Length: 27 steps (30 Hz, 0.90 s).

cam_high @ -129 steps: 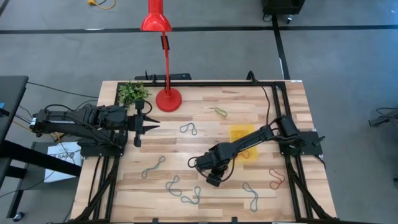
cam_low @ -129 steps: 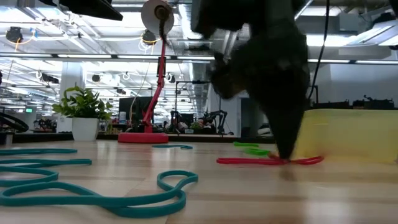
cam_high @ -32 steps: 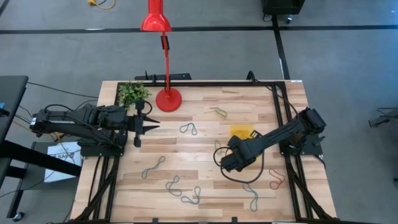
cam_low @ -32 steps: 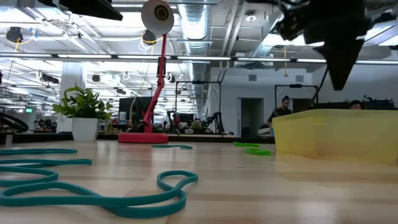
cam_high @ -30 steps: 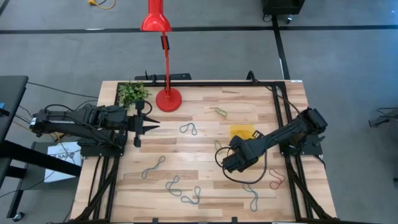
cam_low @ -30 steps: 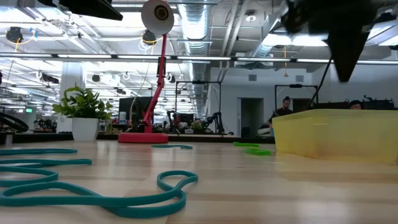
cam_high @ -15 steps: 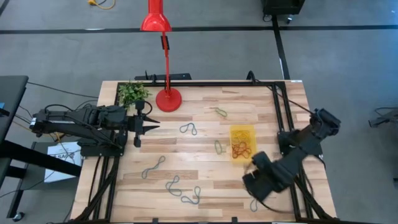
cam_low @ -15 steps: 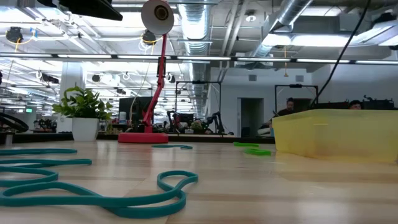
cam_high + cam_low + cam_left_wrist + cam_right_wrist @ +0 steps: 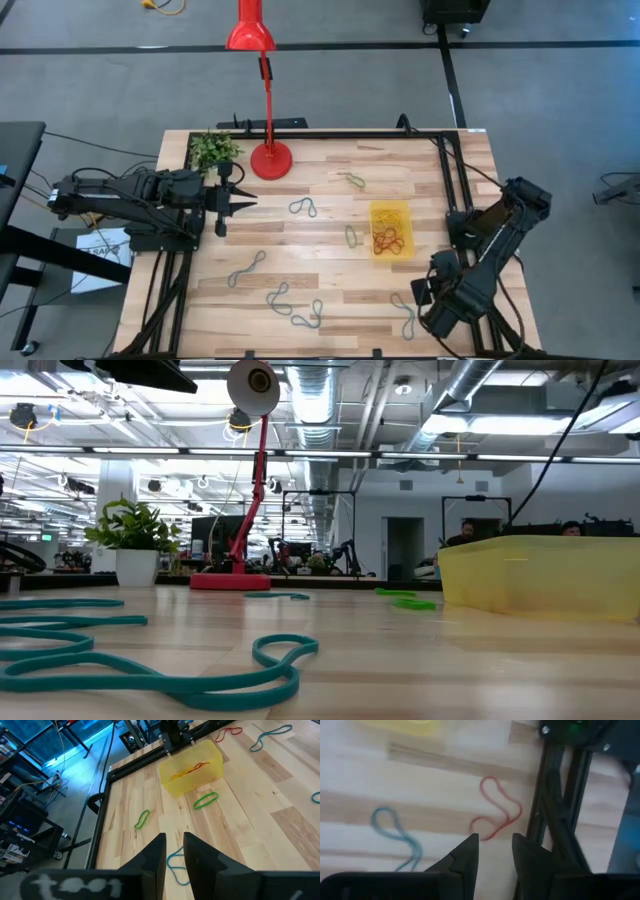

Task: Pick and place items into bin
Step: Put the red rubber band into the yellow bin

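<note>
High view, translucent yellow bin [image 9: 391, 211] holding tangled red, orange loops [image 9: 386, 240], right tool [image 9: 492, 845] partly open above twisted red loop [image 9: 496, 815] at pale wooden counter's [image 9: 300, 240] right edge, left tool [image 9: 173, 850] narrow, empty.

Hidden, cut off or blurred

In the high view the right arm's own body covers the right gripper [image 9: 447, 300] and the red loop [image 9: 496, 815] lying just past its fingertips. The right wrist view is blurred: the bin [image 9: 400, 726], ahead of this claw, is a yellow smear cut by the picture's edge, and the blue loop [image 9: 397, 832] beside the claw runs behind the claw's base. In the low view the bin [image 9: 540, 575] is cut at the picture's edge, and its translucent wall shows no contents. The loops in the bin [image 9: 388, 238] are too small to count.
</note>
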Motion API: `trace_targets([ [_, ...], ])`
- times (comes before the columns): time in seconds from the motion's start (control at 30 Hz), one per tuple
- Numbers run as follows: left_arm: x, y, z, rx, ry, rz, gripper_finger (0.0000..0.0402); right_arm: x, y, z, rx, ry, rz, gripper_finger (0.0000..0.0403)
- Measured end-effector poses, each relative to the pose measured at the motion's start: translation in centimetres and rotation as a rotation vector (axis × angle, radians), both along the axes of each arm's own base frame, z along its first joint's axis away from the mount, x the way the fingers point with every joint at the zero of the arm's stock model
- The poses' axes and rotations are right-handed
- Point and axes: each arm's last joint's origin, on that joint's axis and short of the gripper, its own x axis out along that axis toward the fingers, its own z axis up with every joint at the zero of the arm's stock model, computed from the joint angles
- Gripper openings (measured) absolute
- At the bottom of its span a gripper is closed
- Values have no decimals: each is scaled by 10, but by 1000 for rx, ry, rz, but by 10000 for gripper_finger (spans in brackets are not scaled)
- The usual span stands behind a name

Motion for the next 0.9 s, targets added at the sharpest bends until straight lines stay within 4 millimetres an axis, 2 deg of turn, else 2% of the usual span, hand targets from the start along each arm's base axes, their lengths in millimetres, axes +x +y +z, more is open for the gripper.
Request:
trace_targets([
  [0.13, 0, 0, 0, 0, 1, 0, 57, -5, -3, -25, -16, 29, 6, 111],
  [0.3, 0, 0, 0, 0, 0, 1, 57, -13, -6, -52, 147, -13, 7, 104],
  [0.53, 0, 0, 0, 8, 1, -2, 57, -32, -31, -86, 227, 22, -8, 98],
  [0.7, 0, 0, 0, 14, 2, -4, 57, -37, -43, -110, 319, -6, -19, 98],
  [0.9, 0, 0, 0, 14, 2, -4, 57, -45, -57, -131, 293, 19, -24, 98],
])
